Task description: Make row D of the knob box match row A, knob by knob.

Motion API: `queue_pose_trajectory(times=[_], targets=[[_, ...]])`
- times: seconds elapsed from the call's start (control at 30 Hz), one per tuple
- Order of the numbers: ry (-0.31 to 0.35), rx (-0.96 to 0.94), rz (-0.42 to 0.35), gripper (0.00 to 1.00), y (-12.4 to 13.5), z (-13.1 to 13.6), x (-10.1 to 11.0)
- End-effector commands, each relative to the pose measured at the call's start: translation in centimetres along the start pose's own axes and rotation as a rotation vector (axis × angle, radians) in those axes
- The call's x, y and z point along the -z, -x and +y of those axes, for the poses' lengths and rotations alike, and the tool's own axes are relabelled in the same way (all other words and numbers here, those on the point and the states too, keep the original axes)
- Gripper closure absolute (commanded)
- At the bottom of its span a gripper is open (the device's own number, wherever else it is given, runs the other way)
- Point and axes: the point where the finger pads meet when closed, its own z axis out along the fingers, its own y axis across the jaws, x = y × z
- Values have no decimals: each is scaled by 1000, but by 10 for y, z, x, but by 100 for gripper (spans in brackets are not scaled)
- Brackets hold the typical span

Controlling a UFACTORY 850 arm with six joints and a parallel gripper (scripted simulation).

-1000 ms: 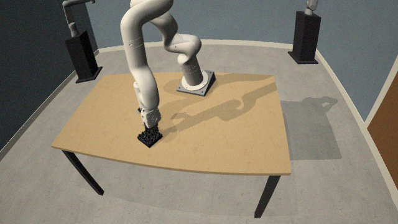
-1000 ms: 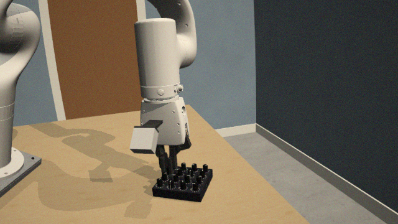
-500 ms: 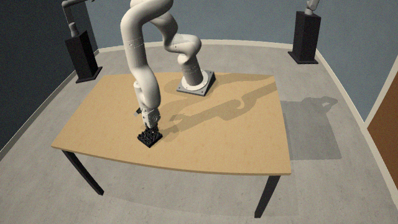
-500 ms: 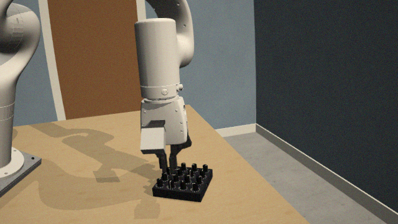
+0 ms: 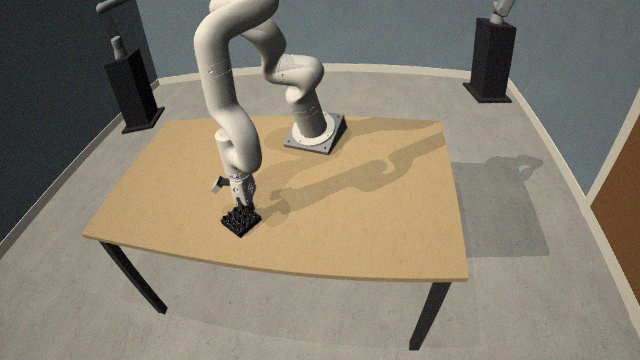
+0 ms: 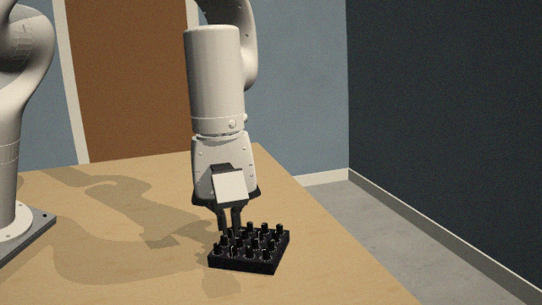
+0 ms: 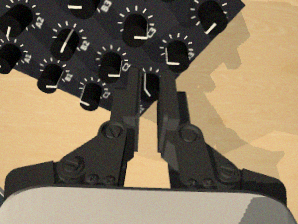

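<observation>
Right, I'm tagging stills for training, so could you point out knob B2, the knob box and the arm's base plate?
Knob B2 (image 7: 65,45): wrist, its top.
Knob box (image 5: 240,233) (image 6: 241,264) (image 7: 98,31): top, exterior, side wall; wrist, bare top.
Base plate (image 5: 295,145) (image 6: 41,221): top, exterior, near a corner.

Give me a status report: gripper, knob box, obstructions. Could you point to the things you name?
Gripper (image 5: 245,207) (image 6: 229,233) (image 7: 149,86) closed on knob D2 (image 7: 153,87). Knob box (image 5: 241,231) (image 6: 241,264) (image 7: 167,22) flat on table (image 5: 350,225) (image 6: 169,275) (image 7: 40,130). Neighbouring knobs stand close; D1 hidden in wrist view.
</observation>
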Motion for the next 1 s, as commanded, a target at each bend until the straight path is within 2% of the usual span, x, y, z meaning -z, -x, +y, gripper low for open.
queue_pose_trajectory(times=[0.0,0.3,0.37,0.83,0.97], targets=[[-6,118,-6,92,0,-1,0],[-6,360,-5,92,0,-1,0],[-6,360,-5,92,0,-1,0],[-7,710,-4,92,0,-1,0],[-7,753,-4,92,0,-1,0]])
